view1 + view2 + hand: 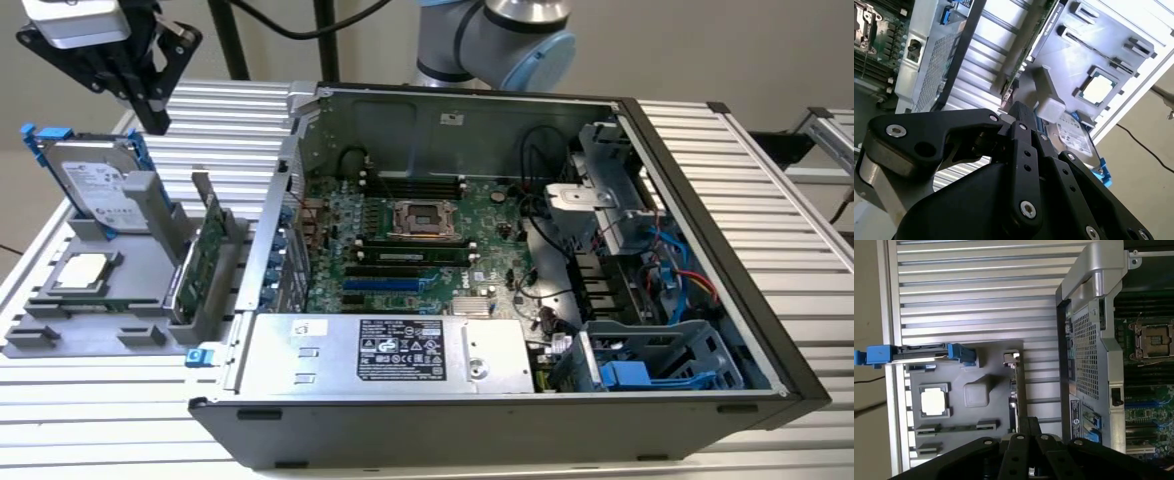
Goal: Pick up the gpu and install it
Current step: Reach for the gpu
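The gpu point(207, 262) stands on edge in a grey holder point(80, 335) at the exterior view's left, just outside the open computer case point(701, 190). Its green board faces the case wall. In both wrist views it appears edge-on, as a thin green strip point(1014, 395) point(1030, 47) with a silver bracket at one end. My gripper point(152, 118) hangs shut and empty high above the gpu and well clear of it. The black fingertips point(1029, 422) point(1015, 112) press together.
In the same holder a silver hard drive with blue rails point(100, 185) leans upright and a square CPU chip point(83, 270) lies flat. Inside the case are the motherboard point(414, 250), the power supply point(387, 350) and drive cages with cables point(654, 290). The table is ribbed metal point(747, 150).
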